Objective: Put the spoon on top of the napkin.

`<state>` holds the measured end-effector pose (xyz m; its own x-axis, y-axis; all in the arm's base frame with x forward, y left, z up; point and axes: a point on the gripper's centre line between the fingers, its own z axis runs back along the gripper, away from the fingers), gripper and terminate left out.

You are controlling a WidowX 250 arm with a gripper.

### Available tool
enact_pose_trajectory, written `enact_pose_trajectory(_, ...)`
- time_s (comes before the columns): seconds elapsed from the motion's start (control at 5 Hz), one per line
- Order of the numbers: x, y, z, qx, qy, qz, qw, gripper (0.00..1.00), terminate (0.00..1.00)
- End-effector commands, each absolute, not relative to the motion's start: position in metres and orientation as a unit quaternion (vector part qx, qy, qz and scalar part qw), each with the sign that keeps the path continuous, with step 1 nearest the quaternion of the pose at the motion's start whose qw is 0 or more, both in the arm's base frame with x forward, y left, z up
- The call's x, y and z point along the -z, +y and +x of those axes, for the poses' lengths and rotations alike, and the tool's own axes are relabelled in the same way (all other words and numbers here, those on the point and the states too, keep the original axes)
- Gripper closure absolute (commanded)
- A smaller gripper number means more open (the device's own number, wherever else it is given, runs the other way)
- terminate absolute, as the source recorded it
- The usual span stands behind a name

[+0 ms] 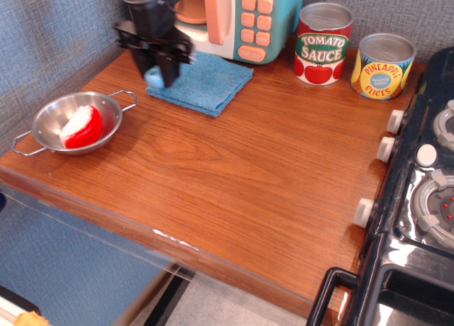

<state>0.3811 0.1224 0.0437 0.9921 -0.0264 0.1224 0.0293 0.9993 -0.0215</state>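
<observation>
My gripper (162, 65) hangs over the left part of the blue napkin (206, 83), which lies flat at the back of the table in front of the toy microwave. The gripper is shut on the spoon: the light-blue handle end (153, 76) sticks out below the black fingers. The spoon's grey bowl is hidden behind the gripper. I cannot tell whether the spoon touches the napkin.
A steel bowl (50, 125) with wire handles holds a red and white toy at the left. A toy microwave (245, 18) stands behind the napkin. A tomato sauce can (323, 44) and a pineapple can (383, 66) stand at the back right. A toy stove (425, 191) fills the right edge.
</observation>
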Motion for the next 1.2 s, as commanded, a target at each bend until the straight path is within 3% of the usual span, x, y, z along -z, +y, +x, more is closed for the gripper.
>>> enact_pose_trajectory(0.0, -0.056, 0.103, 0.395, 0.048, -0.087, 0.010, 0.995, 1.00, 0.00)
enact_pose_trajectory(0.2, -0.053, 0.101, 0.397, 0.041, -0.078, 0.027, 0.996, 1.00, 0.00)
enact_pose_trajectory(0.4, -0.052, 0.105, 0.395, 0.036, -0.074, 0.028, 0.996, 0.00, 0.00)
enact_pose_trajectory(0.6, -0.059, 0.102, 0.390, 0.044, -0.074, 0.037, 0.996, 0.00, 0.00)
enact_pose_trajectory(0.8, -0.076, 0.096, 0.362, 0.066, -0.086, 0.042, 0.993, 0.00, 0.00)
enact_pose_trajectory(1.0, -0.098, 0.087, 0.310, 0.100, -0.102, 0.070, 0.987, 0.00, 0.00)
